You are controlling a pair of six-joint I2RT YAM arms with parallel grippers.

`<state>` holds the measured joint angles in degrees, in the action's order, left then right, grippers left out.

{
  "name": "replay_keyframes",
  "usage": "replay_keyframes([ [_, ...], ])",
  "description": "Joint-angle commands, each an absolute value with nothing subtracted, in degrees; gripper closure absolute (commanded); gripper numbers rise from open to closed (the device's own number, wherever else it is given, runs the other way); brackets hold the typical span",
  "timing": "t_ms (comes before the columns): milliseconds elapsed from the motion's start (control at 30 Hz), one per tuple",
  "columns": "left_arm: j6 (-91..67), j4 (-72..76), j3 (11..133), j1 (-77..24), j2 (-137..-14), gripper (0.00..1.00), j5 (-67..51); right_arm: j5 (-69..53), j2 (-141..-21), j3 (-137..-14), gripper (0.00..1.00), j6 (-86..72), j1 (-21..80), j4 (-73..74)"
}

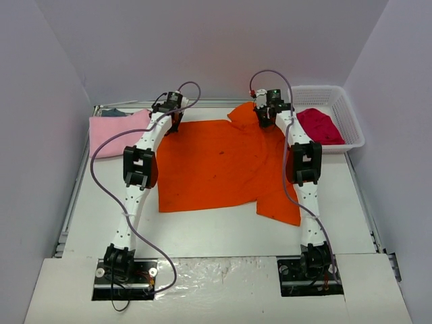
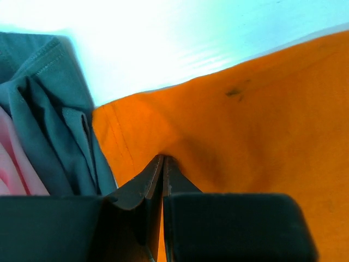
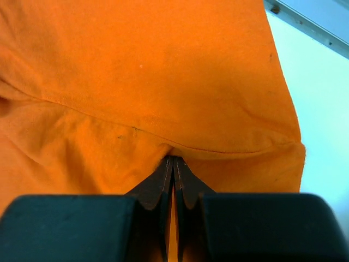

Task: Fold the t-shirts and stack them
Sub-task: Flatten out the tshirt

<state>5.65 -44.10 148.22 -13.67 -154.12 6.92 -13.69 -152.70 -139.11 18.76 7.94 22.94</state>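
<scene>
The bright orange t-shirt (image 1: 216, 165) lies spread over the middle of the table, rumpled on its right side. My left gripper (image 1: 172, 125) is shut on its far left edge, with orange cloth (image 2: 234, 142) pinched between the fingertips. My right gripper (image 1: 264, 120) is shut on the shirt's far right part, near a sleeve fold (image 3: 163, 82). A light pink t-shirt (image 1: 116, 129) lies folded at the far left, with a dark blue-grey shirt (image 2: 49, 109) beside it. A crimson red shirt (image 1: 318, 125) lies in the basket.
A white plastic lattice basket (image 1: 351, 121) stands at the far right corner. The table's raised metal edge (image 1: 77, 182) runs along the left side. Purple cables loop from both arms. White table surface (image 1: 216, 229) shows in front of the orange shirt.
</scene>
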Motion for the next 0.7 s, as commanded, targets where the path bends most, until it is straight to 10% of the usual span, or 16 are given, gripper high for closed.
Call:
replay_keyframes([
  [0, 7.12, -44.04, 150.73, -12.92, -153.9, 0.98, 8.25, -12.57, -153.81, -139.75, 1.0, 17.58, 9.14, 22.24],
  [667, 8.44, -42.01, 130.54, -13.97, -125.18, 0.98, 15.48, -1.84, -126.48, -112.95, 1.0, 20.74, 11.25, 10.36],
])
